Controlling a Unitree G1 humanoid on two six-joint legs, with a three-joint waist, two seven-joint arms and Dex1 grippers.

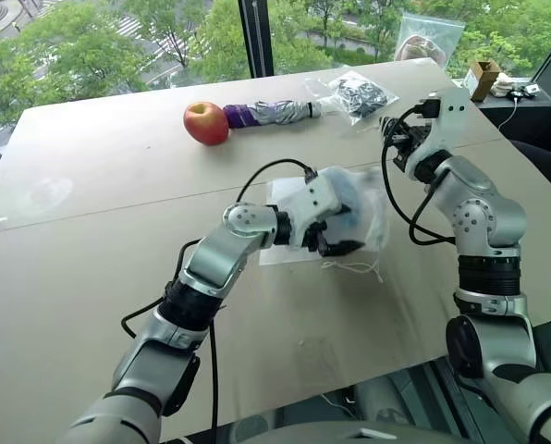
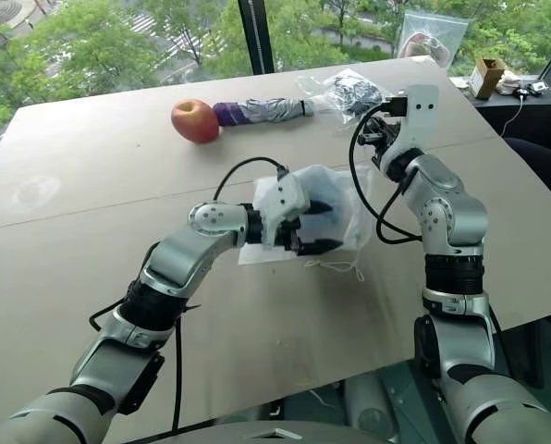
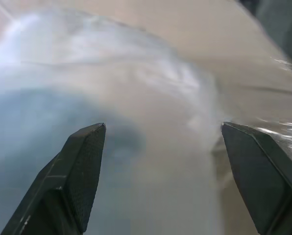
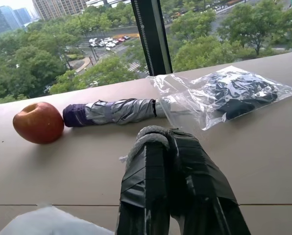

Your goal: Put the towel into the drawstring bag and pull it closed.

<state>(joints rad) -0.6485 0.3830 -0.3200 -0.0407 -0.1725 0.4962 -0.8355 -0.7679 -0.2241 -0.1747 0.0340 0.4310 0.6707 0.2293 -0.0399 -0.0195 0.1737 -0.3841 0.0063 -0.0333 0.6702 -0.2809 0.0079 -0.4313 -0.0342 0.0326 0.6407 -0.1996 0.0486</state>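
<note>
We judge the towel (image 3: 33,137) already inside the drawstring bag (image 1: 363,217) at mid-counter (image 1: 91,277); pulling it closed remains. Our left tool (image 1: 336,242) hangs released at the bag. Our right tool (image 4: 168,147) is clenched on a white string, plain from its wrist.

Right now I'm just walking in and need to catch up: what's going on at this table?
The robot is bagging a towel, which shows blue through the translucent drawstring bag on the table. The open left end effector is at the bag. The right end effector is shut on a white string. The strings lie loose, so the bag isn't pulled closed.
</note>
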